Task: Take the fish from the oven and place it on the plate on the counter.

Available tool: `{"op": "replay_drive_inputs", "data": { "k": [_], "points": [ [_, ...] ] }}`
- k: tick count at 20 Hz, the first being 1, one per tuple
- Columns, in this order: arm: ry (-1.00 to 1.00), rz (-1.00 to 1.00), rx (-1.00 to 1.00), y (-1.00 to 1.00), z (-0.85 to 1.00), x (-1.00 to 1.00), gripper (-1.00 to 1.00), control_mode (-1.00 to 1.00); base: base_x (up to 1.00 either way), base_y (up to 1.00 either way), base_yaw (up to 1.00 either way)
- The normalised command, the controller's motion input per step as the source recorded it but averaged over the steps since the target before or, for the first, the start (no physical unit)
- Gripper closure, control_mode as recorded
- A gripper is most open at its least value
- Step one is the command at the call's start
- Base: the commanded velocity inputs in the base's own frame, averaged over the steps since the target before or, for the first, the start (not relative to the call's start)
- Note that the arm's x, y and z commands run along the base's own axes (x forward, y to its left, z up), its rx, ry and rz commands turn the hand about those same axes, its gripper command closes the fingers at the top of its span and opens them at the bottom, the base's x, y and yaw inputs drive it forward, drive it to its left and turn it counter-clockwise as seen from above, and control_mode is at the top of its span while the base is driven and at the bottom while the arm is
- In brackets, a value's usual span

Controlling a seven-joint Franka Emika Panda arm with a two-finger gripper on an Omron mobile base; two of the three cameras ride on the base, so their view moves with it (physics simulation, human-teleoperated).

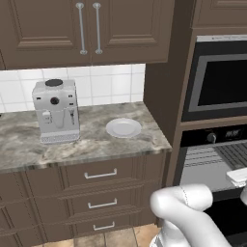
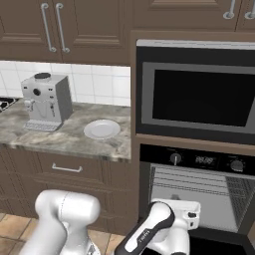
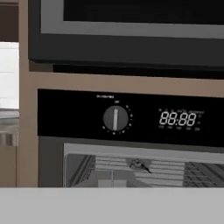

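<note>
End effector (image 2: pixel 187 211) faces oven (image 2: pixel 199 191), its door open.

Even, diffuse light is cast over the rendered scene; no hard shadows or glare are seen. Soft pixelation is noticed in the hand view, where the oven (image 3: pixel 131 144) display glows.

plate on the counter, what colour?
Plain white, no pattern. The plate sits on the grey-beige marbled counter; clearest in the left base view.
</note>
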Motion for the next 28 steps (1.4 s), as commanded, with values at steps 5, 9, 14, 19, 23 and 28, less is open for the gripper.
{"op": "replay_drive_inputs", "data": {
  "k": [5,9,14,19,23,28],
  "points": [
    [-0.1,0.0,-0.05,0.06,-0.26,0.46,1.0,-1.0,0.0,0.0,0.0],
    [-0.02,0.0,-0.02,0.0,-0.31,0.44,1.0,-1.0,0.0,0.0,0.0],
    [0.0,0.0,0.0,0.0,-0.33,0.53,1.0,-1.0,0.0,0.0,0.0],
    [0.0,0.0,0.0,0.0,-0.31,0.47,1.0,-1.0,0.0,0.0,0.0],
    [0.0,0.0,-0.01,0.02,-0.5,0.42,1.0,-1.0,0.0,0.0,0.0],
    [0.0,0.01,-0.01,-0.02,-0.55,0.41,1.0,-1.0,0.0,0.0,0.0]
  ]
}}
